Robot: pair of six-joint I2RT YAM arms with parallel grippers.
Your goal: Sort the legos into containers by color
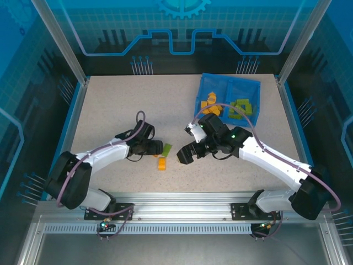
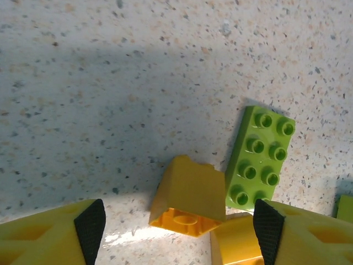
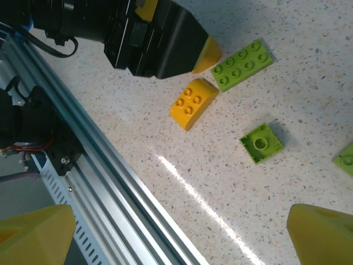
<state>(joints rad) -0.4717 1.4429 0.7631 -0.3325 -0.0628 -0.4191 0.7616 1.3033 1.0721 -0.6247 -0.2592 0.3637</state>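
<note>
**Desk:** What's the overhead giving you?

**Operator:** I've got the blue tray (image 1: 214, 84) at the upper right of the worktop (image 1: 121, 110). There are orange legos (image 1: 210, 104) heaped in its left compartment and green legos (image 1: 241, 107) in its right one. Both arms reach in to mid-frame. My left claw (image 1: 159, 148) sits just left of a long green brick (image 1: 166, 149), and an orange brick (image 1: 161, 163) lies just below that one. My right claw (image 1: 185, 154) is to the right of both bricks, near them but apart.

**Desk:** Left claw, what's it doing?

**Operator:** Jaws spread, holding nothing. On its wrist view I see the black pads (image 2: 91, 226) in the two bottom corners. A second orange brick shows between them, slope up. The long green brick lies at the orange one's right side, close against it, studs up. There's the first orange brick at the bottom edge by the right pad.

**Desk:** And the right?

**Operator:** Also spread wide, with nothing in it. On its wrist view the yellow fingertips (image 3: 322, 234) sit in the lower corners. Beyond them the orange brick is mid-frame, with the long green one at upper right beside the left claw's tip. A small green square brick (image 3: 261, 142) lies alone at right of centre. A metal rail (image 3: 110, 182) runs diagonally across the lower left.
</note>
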